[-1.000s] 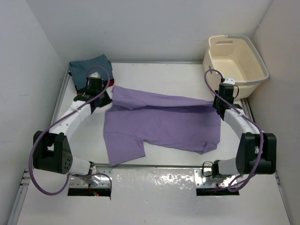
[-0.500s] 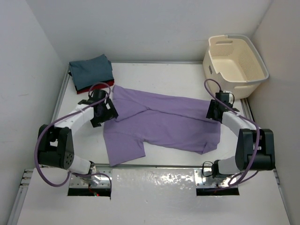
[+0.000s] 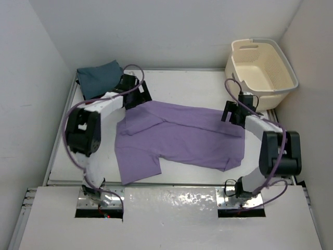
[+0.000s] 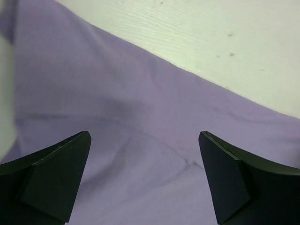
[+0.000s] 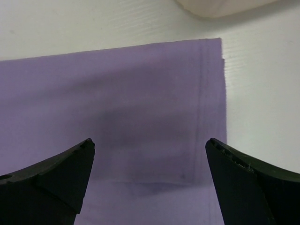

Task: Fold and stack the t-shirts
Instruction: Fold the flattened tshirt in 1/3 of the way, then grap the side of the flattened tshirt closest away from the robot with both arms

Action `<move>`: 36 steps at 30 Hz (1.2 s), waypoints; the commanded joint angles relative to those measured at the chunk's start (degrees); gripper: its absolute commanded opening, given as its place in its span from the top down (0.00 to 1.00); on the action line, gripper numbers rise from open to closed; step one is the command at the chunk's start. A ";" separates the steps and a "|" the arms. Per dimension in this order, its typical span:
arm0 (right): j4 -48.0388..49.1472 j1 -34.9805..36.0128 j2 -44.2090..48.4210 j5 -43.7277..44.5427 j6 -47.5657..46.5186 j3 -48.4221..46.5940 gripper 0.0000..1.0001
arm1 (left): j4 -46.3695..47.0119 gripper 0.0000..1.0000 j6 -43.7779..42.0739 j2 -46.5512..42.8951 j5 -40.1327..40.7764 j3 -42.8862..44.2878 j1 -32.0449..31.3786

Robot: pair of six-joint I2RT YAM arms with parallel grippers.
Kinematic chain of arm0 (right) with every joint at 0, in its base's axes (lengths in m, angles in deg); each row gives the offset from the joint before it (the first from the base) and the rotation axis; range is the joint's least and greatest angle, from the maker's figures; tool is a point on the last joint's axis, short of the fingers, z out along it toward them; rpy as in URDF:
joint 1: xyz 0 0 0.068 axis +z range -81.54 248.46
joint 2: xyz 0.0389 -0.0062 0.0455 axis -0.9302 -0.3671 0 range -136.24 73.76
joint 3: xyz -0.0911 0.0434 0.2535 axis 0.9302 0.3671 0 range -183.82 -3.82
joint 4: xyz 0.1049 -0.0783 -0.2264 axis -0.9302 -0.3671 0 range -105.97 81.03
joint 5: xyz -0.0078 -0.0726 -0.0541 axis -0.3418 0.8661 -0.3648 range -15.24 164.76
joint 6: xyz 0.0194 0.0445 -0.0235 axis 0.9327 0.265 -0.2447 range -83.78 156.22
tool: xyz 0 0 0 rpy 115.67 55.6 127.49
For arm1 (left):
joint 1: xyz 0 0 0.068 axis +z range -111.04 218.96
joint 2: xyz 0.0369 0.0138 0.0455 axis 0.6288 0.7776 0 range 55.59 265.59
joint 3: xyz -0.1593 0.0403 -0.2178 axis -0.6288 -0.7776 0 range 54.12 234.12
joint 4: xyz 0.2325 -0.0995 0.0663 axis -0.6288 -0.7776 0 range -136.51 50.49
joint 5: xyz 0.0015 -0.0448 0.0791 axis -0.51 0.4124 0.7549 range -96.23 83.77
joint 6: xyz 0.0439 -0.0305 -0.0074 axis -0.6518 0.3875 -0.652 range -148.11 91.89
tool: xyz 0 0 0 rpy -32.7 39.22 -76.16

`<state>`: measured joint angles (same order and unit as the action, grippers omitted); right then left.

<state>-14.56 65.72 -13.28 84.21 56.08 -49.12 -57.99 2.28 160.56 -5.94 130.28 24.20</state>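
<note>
**Hovering at both ends of the lavender shirt, neither gripper holding anything**

1. Slate blue-grey t-shirt (image 3: 101, 78): folded, lying in the upper left of the overhead frame against the far edge of the desk (image 3: 182, 83). It appears to be the start of the stack. Other shirts under it cannot be made out.

2. Left gripper (image 4: 144, 136): jaws spread wide, nothing between them. It sits over the upper left corner of the lavender cloth, with bare desk just past the cloth edge. The folded blue-grey shirt lies just up and to the left of it, so this arm is the nearer one to the stack.

3. Lavender t-shirt (image 3: 182, 135): centre of the frame, flat on the desk and partly folded by the look of it. One sleeve trails toward the lower left. Its long axis runs left to right across the frame, spanning the gap between the two grippers. The bulk of the cloth lies below both, toward the bottom of the frame.

4. Right gripper (image 5: 150, 140): jaws spread wide, empty, above the shirt's upper right corner, where the stitched hem is plain to see.

5. Cream tub (image 3: 260, 65): upper right, apart from the shirt.

Judgement: each gripper stands at its own end of the upper edge, so the next fold likely turns on that left-to-right axis.
</note>
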 commanded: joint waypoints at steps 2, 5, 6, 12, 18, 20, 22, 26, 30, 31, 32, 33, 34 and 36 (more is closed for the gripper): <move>2.24 0.46 -8.83 -2.42 -0.08 -6.02 0.01 | 2.32 0.00 -2.27 11.38 -3.19 7.32 0.26; 0.31 0.37 -15.42 -3.91 -0.35 -10.33 0.01 | 2.83 0.00 -2.53 15.79 -3.19 9.71 0.35; 0.22 0.37 -16.83 -4.00 -0.17 -11.90 0.01 | 3.01 0.00 -2.44 16.40 -2.76 10.23 0.52; -5.11 0.20 -27.11 -3.30 -0.43 -21.73 0.01 | 3.54 0.00 -1.30 20.97 -1.44 12.43 2.37; -7.85 0.20 -32.66 -2.69 -0.96 -29.66 0.01 | 2.92 0.00 -0.68 25.37 -4.16 17.88 4.13; -8.22 0.20 -31.62 -1.90 -1.48 -29.94 0.01 | 3.01 0.00 -1.38 24.59 -4.34 18.32 4.13; -6.72 0.37 -29.42 -2.24 -2.54 -28.01 0.01 | 2.93 0.00 -2.00 22.39 -5.30 18.23 4.13; -5.49 1.33 -20.04 -5.94 -5.96 -23.01 0.01 | 1.87 0.00 -4.11 14.33 -5.13 15.69 3.60; -7.33 5.55 -11.59 -5.06 -8.87 -19.92 0.01 | 0.90 0.00 -5.08 3.69 -1.62 8.94 2.55; -7.86 6.51 -10.00 -4.80 -9.13 -19.57 0.01 | 0.29 0.00 -4.64 1.05 -0.66 5.26 2.29; -8.12 8.70 -8.33 -3.58 -9.66 -18.09 0.01 | 0.29 0.00 -4.29 -4.19 1.18 3.31 2.11; -8.13 9.76 -5.18 -2.69 -9.84 -17.11 0.01 | -0.41 0.00 -3.51 -6.86 3.37 1.03 2.02; -8.30 10.99 -3.76 -1.90 -9.92 -16.32 0.01 | -0.85 0.00 -1.41 -9.75 4.09 -3.69 1.93; -8.30 13.63 0.36 -0.58 -9.14 -13.34 0.01 | -3.21 0.00 2.54 -18.10 4.62 -11.07 1.93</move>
<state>-23.56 76.54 -18.09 81.50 48.23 -65.46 -59.02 0.25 152.21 -4.93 126.06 26.64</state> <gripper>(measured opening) 0.992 0.997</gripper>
